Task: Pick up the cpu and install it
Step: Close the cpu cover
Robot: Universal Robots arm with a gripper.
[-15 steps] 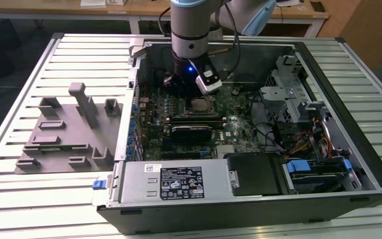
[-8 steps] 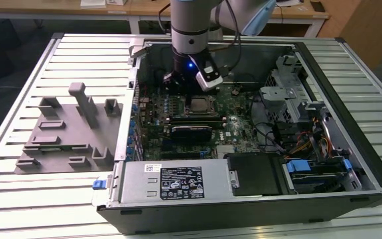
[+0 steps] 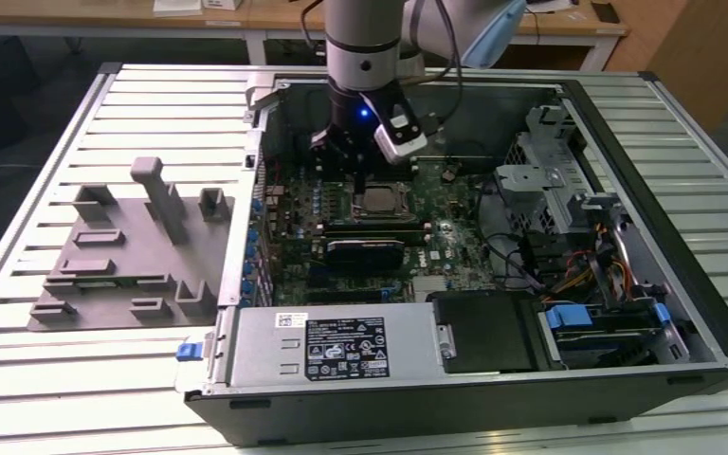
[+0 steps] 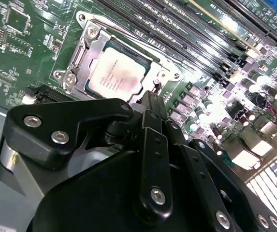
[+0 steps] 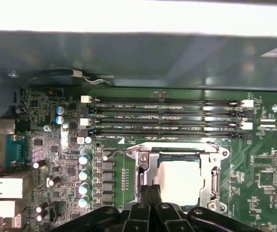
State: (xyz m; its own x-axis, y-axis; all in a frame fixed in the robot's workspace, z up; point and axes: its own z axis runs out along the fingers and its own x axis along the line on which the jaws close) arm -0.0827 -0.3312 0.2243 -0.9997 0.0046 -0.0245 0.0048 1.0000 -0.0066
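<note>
Hovering just over the cpu [image 5: 179, 181] seated in its socket [image 5: 143, 166], the pincer [image 5: 149, 190] is clenched, grasping nothing.

Slatted metal tabletop [image 3: 48, 398] carries a grey fixture plate with upright blocks [image 3: 118, 270] toward the exterior view's left, and an open computer case [image 3: 491, 403] lying on its side just beside it.
</note>
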